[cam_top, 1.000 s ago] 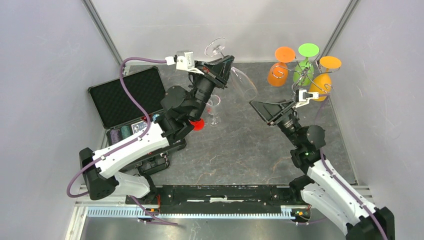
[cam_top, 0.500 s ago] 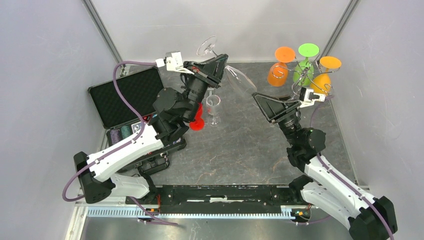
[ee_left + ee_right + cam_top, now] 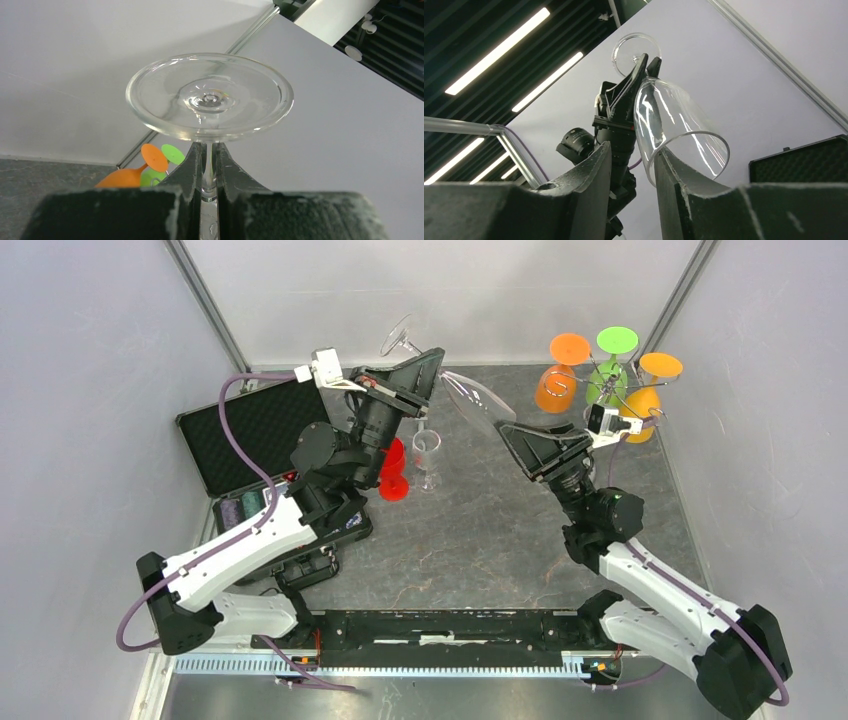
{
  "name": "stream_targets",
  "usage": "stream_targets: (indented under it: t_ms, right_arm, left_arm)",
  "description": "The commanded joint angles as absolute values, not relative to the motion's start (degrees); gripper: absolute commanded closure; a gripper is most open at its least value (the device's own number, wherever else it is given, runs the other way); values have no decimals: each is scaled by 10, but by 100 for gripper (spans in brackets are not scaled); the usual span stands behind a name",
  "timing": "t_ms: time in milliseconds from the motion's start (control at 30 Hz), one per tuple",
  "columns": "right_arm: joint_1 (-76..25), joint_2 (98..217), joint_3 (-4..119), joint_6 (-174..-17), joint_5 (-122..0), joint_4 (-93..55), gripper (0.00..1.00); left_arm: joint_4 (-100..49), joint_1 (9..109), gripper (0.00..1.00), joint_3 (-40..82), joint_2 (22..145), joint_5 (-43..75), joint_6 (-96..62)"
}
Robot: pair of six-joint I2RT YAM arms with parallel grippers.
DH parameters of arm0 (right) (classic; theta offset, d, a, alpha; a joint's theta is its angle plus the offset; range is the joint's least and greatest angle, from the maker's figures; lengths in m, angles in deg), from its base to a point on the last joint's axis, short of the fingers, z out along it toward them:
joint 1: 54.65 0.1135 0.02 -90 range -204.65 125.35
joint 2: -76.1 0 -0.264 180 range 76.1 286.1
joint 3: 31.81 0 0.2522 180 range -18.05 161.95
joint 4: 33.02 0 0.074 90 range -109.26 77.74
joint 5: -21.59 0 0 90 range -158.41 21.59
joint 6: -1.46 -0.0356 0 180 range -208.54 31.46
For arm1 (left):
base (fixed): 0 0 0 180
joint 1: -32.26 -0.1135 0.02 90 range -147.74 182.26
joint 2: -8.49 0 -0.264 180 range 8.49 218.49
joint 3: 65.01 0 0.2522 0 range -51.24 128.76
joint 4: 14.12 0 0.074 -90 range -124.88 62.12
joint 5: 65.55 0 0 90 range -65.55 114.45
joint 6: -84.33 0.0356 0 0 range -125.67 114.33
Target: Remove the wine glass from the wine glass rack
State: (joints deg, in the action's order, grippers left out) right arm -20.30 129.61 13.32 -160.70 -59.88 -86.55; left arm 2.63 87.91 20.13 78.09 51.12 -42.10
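The left gripper [image 3: 428, 373] was clenched on the stem of the clear wine glass [image 3: 474, 400]; in its wrist view both fingers [image 3: 192, 165] pressed the stem from either side, with the round foot [image 3: 210, 97] just above their tips; the glass lay tilted in the air, its bowl reaching out from the gripper towards the right arm. The right gripper [image 3: 508, 432] sat just beside the bowl's rim, its jaws parted with nothing pinched between them; from its wrist camera the bowl [image 3: 674, 120] stood just above and beyond one fingertip. The wine glass rack [image 3: 612, 390] stood behind the right gripper, well apart from the left one, with orange glasses [image 3: 553, 388] and a green glass [image 3: 607, 380] hanging on it upside down.
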Motion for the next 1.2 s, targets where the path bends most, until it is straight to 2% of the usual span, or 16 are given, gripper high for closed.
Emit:
stream_targets:
  t_ms: [0,233,300,367,400,467,600,733,933,1067,1167]
  right_arm:
    - [-196,1300,171,-1607,-586,-918,60]
    - [-192,1305,173,-1607,-589,-898,79]
    - [-192,1305,173,-1601,-592,-890,87]
    - [-192,1305,174,-1595,-593,-888,100]
    - [-192,1306,174,-1592,-593,-887,100]
    - [-192,1306,175,-1582,-593,-885,100]
    - [-192,1299,187,-1551,-595,-853,100]
    - [-192,1287,194,-1511,-601,-814,100]
    - [-191,1271,192,-1466,-619,-764,100]
    - [-191,1255,203,-1420,-636,-700,100]
    - [-191,1245,221,-1387,-642,-639,100]
  left_arm:
    - [50,875,98,190,761,501,-469]
    - [63,873,98,174,754,470,-495]
    - [64,872,98,171,752,465,-498]
    - [64,870,98,166,748,465,-498]
    - [65,869,97,162,745,466,-498]
    - [67,867,90,152,738,467,-498]
    - [74,865,63,128,725,466,-493]
    - [81,864,46,104,707,452,-470]
    - [76,863,11,71,690,434,-441]
    - [47,862,0,41,670,420,-414]
    - [23,859,0,-4,641,415,-382]
